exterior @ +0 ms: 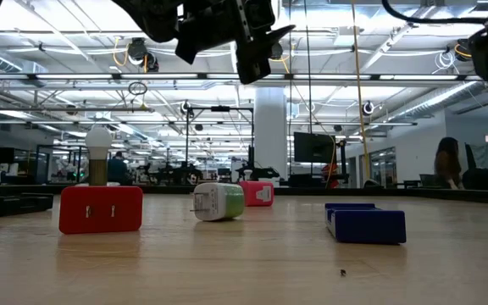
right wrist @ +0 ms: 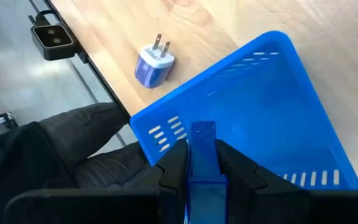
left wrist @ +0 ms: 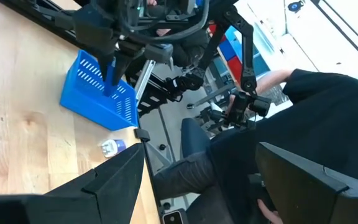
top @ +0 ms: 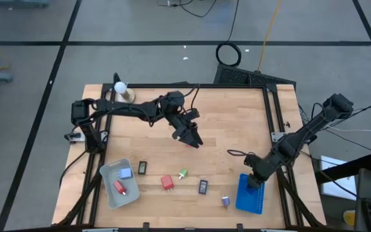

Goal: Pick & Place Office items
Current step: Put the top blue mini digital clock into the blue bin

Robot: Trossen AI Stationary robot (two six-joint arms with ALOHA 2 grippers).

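Observation:
My right gripper (right wrist: 202, 152) is shut on a blue block (right wrist: 202, 140) over the blue tray (top: 250, 196) at the table's near right. My left gripper (top: 192, 138) hangs open above the middle of the table, nothing between its fingers. A grey tray (top: 110, 193) at the near left holds a light-blue block (top: 126, 173) and a red block (top: 119, 187). Loose on the wood lie a black rectangle (top: 142, 167), a red block (top: 167, 182), a green-white bit (top: 183, 173), a second black rectangle (top: 203, 186) and a purple bit (top: 225, 201). My right gripper pinches the blue block between its two fingers, which lie along its two long sides (right wrist: 191, 155). The block's free end (right wrist: 202, 129) sticks out past the fingertips. The fingers slant down from above, and the block is over the inside of the blue tray (right wrist: 272, 106).
A white ball on a wooden base (top: 121, 87) stands at the far left corner. A black frame rail (top: 272, 109) runs along the table's right side. A person in dark clothes (left wrist: 328, 124) sits past the near edge by the blue tray. Bare wood lies between the two arms.

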